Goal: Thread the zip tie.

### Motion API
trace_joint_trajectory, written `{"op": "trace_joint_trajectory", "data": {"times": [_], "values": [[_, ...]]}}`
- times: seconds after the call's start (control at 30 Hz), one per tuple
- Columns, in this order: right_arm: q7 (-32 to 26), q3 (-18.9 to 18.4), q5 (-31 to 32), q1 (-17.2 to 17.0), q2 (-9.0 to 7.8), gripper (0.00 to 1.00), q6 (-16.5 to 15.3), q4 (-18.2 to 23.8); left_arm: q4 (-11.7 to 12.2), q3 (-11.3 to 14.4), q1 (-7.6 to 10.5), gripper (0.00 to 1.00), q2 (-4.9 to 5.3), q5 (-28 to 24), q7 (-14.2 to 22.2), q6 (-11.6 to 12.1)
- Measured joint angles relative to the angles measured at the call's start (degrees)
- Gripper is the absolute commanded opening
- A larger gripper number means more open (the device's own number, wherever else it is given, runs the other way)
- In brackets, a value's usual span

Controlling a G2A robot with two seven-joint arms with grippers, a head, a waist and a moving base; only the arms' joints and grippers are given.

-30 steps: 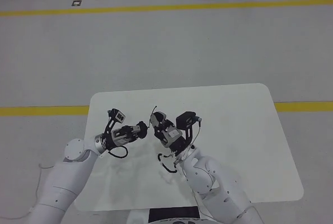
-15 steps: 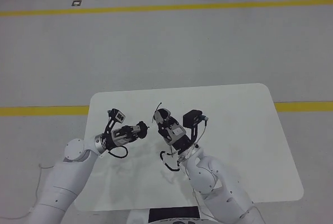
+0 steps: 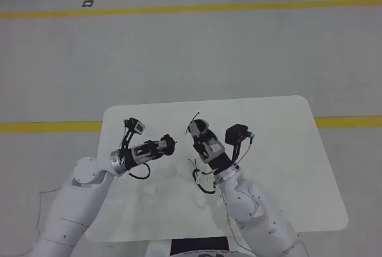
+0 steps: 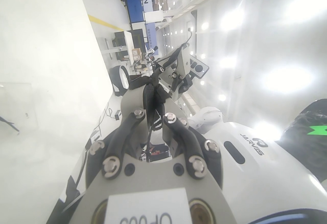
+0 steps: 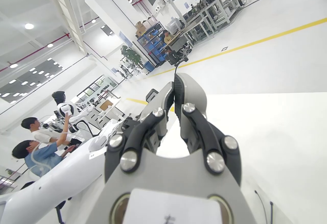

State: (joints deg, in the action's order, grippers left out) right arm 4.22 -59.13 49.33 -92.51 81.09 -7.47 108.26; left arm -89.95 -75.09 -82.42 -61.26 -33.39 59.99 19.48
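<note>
My right gripper hangs above the middle of the white table, shut on a thin black zip tie. A short end of the zip tie sticks out past the closed fingertips of the right gripper. My left gripper is a short way off to its left, pointing at it. In the left wrist view the left gripper is shut on a black strip that trails back toward the palm. A gap separates the two grippers.
A black cable loops from the right arm's wrist. A black strip lies on the table beside a clear sheet. The table's far and right parts are bare.
The right gripper has moved right and away from the left gripper, which it was almost touching. The left gripper has shifted slightly and turned toward it.
</note>
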Motion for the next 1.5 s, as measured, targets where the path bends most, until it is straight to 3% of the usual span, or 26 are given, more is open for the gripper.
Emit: {"op": "trace_joint_trajectory", "data": {"times": [0.13,0.43,0.6,0.83,1.13,1.5], "values": [[0.2,-0.1,-0.5,-0.3,-0.08,0.00,-0.3,0.3,-1.9,-0.6,-1.20,0.00,-0.19,0.5,0.3,0.0],[0.2,-0.1,-0.5,-0.3,-0.08,0.00,-0.3,0.3,-2.0,-0.6,-1.31,0.00,-0.21,0.4,0.3,0.0],[0.2,-0.1,-0.5,-0.3,-0.08,0.00,-0.3,0.3,-3.4,-0.8,-1.10,0.00,-0.48,0.7,-4.0,0.0],[0.2,-0.1,-0.5,-0.3,-0.08,0.00,-0.3,0.3,-4.2,-1.0,-0.81,0.00,-1.05,4.1,-7.2,0.0],[0.2,-0.1,-0.6,-0.2,-0.08,0.00,-0.3,0.4,-4.0,-0.7,-0.88,0.00,-1.23,4.2,-7.1,0.0],[1.1,0.6,-0.2,-0.4,-0.32,0.00,-2.6,1.8,-4.0,-0.7,-0.88,0.00,-1.23,4.2,-7.1,0.0]]}}
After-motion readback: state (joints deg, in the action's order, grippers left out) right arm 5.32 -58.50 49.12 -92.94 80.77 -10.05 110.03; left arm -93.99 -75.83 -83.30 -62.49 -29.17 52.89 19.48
